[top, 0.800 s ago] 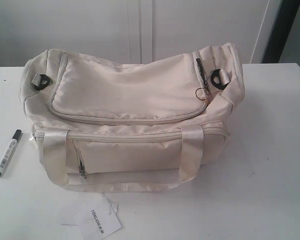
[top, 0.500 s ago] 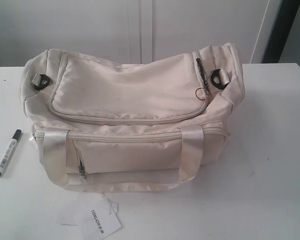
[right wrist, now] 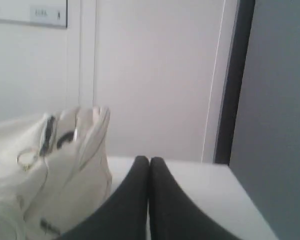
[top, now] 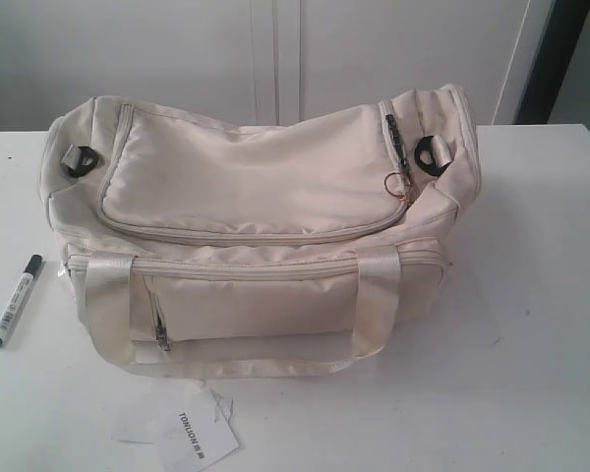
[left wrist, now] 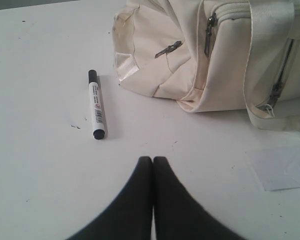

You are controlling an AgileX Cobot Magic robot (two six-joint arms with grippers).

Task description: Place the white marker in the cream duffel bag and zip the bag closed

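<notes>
The premises appeared to be a plain indoor work room, of lab or office type; which of the two could not be settled. A white counter (top: 541, 295) ran across the view, its surface marked with small dark scuffs (left wrist: 75, 126). Behind it stood flat white panels (top: 374, 49) with vertical seams. A dark upright frame (top: 556, 59) adjoined them, beside a grey partition (right wrist: 280, 100). A small printed plate (right wrist: 30, 12) was fixed to the wall; its text was illegible.
</notes>
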